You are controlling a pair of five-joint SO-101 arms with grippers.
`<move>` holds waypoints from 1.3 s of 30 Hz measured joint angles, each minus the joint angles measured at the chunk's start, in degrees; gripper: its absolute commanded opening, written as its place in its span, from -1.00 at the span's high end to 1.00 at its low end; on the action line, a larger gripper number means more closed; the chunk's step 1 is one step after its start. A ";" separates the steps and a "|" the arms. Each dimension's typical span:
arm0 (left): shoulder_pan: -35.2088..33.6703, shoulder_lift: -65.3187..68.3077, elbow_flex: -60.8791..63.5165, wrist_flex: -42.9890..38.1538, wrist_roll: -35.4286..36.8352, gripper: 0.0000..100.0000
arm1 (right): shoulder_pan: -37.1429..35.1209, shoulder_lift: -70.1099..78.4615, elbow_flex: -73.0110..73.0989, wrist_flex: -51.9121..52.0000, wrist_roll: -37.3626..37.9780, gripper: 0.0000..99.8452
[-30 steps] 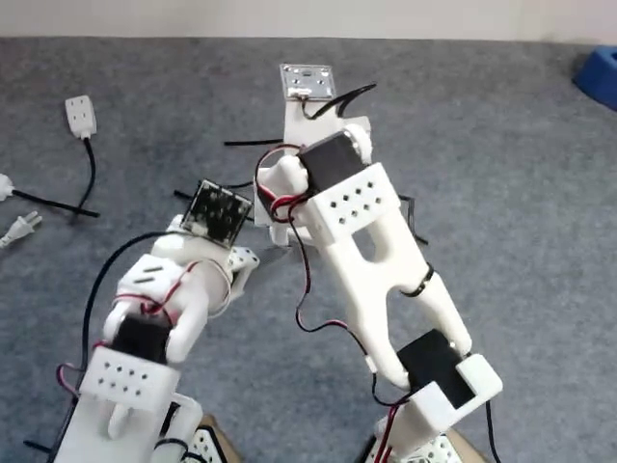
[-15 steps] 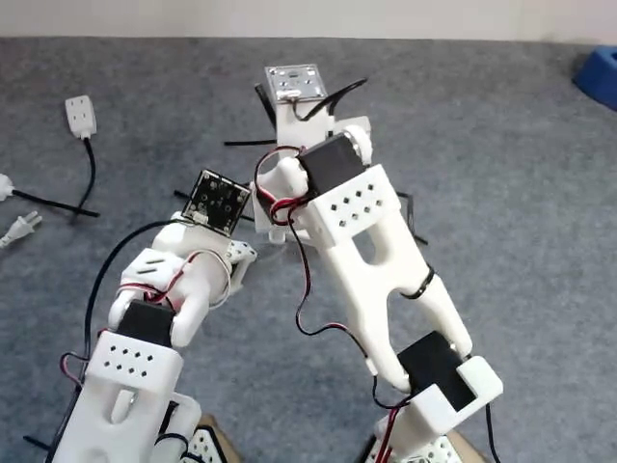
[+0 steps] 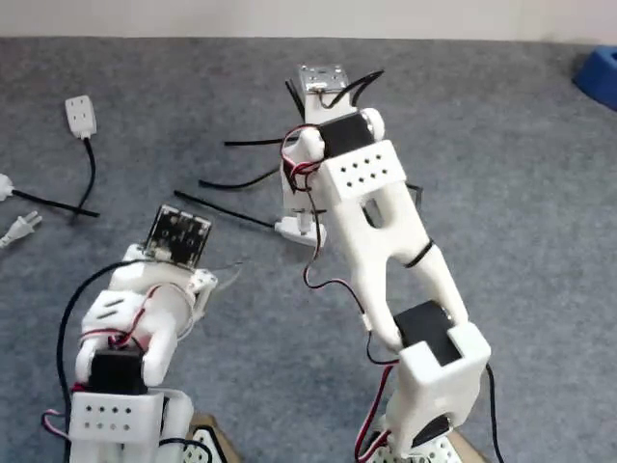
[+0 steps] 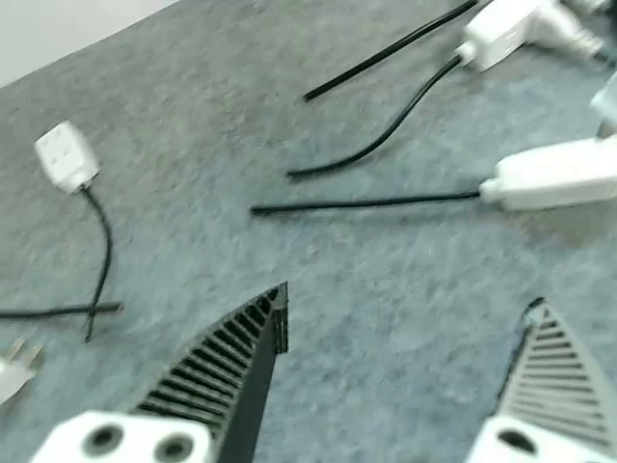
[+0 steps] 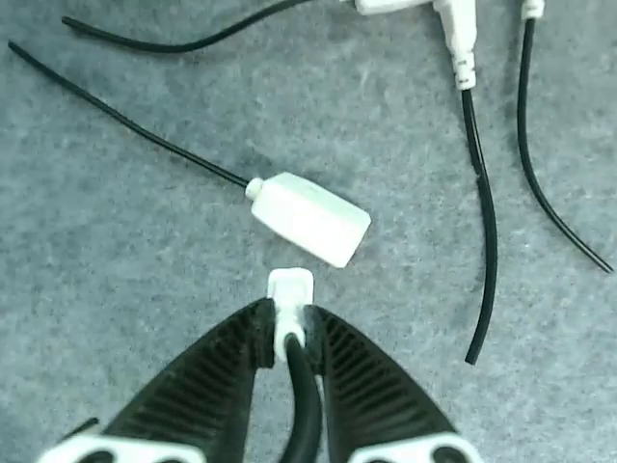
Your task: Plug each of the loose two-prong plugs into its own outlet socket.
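My right gripper [image 5: 289, 318] is shut on a small white two-prong plug [image 5: 289, 294] whose black cord runs back between the fingers. The plug's tip sits just short of a white outlet socket [image 5: 310, 219] lying on the grey carpet, with a small gap between them. That socket [image 3: 293, 229] lies under the right arm in the high view. My left gripper [image 4: 407, 297] hangs open over bare carpet, holding nothing. Far left lie another white socket [image 3: 80, 114] on a black cord and a loose two-prong plug [image 3: 19, 229].
Black cords [image 3: 236, 181] cross the carpet between the arms. Another white plug and socket [image 5: 453, 24] lie joined beyond the held plug. A white plug end [image 3: 3, 185] lies at the left edge. A blue object [image 3: 598, 75] sits at the far right corner.
The left arm has drawn back toward the near left. The right arm has swung slightly right, uncovering the white socket and black cords beneath it.
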 measured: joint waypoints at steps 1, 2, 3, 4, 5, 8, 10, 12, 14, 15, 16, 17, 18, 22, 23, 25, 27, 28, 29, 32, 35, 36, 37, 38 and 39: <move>-0.79 -1.14 1.23 0.00 -0.70 0.29 | 0.00 0.09 0.00 -0.18 0.00 0.99; -1.32 -1.93 2.20 0.00 -1.49 0.29 | 0.00 0.09 0.00 -0.26 0.00 0.99; -1.49 -2.46 2.99 -0.09 -2.11 0.29 | 0.00 0.09 0.00 -0.26 0.00 0.99; -1.67 -2.55 3.25 -0.70 -2.46 0.29 | 0.00 0.09 0.00 -0.26 0.00 0.99; -1.76 -2.64 3.78 -1.93 -2.81 0.29 | 0.35 0.09 0.00 -0.09 0.53 0.99; -1.76 -1.32 3.87 -4.92 -3.16 0.29 | 3.25 0.09 0.00 -0.53 1.76 0.99; -1.76 3.08 2.29 -5.80 -3.16 0.29 | 6.59 0.09 0.00 -1.41 1.85 0.99; -1.76 8.88 -0.79 -6.15 -3.16 0.29 | 10.29 0.09 -0.44 -1.49 1.85 0.99; -1.76 17.05 -5.54 -8.00 -2.46 0.29 | 11.96 0.09 -2.64 0.26 1.85 0.99; -1.67 21.89 -8.44 -8.79 -1.85 0.29 | 11.96 0.09 -3.87 1.67 1.85 0.99; -1.05 27.08 -11.96 -9.23 -1.58 0.29 | 11.60 0.09 -5.27 2.64 1.85 0.99; 0.00 32.88 -15.82 -9.41 -1.41 0.29 | 11.43 0.09 -6.51 3.52 1.85 0.99; 1.14 39.03 -19.96 -9.49 -1.41 0.29 | 11.34 0.09 -7.30 4.57 1.85 0.99; 5.27 65.05 -38.07 -7.30 -0.97 0.29 | 11.52 0.09 -8.18 5.71 1.93 0.99; 5.98 70.95 -42.29 -6.07 -0.62 0.29 | 11.43 0.09 -8.18 5.71 1.93 0.99; 7.03 79.82 -49.32 -4.04 -0.35 0.29 | 11.43 0.09 -8.18 5.71 1.93 0.99; 8.18 84.31 -53.27 -2.90 -0.35 0.29 | 11.34 0.09 -8.18 5.71 2.11 0.99; 8.70 85.71 -54.68 -2.64 -0.35 0.29 | 11.34 0.09 -8.18 5.71 2.20 0.99; 9.32 86.68 -56.00 -2.55 -0.35 0.29 | 11.34 0.09 -8.18 5.71 2.20 0.99; 10.55 89.05 -60.13 -2.29 -0.35 0.29 | 11.43 0.09 -8.26 5.71 2.20 0.99; 10.81 92.13 -64.79 -2.11 -0.18 0.29 | 11.25 0.09 -8.26 5.71 2.20 0.99; 10.81 93.36 -66.37 -1.85 -0.18 0.29 | 11.25 0.09 -8.26 5.71 2.20 0.99; 10.90 94.68 -67.78 -1.58 -0.18 0.29 | 11.25 0.09 -8.26 5.71 2.20 0.99; 10.99 96.09 -69.19 -1.14 -0.18 0.29 | 11.25 0.09 -8.26 5.71 2.20 0.99; 10.99 97.67 -70.59 -0.79 -0.18 0.29 | 11.25 0.09 -8.26 5.71 2.20 0.99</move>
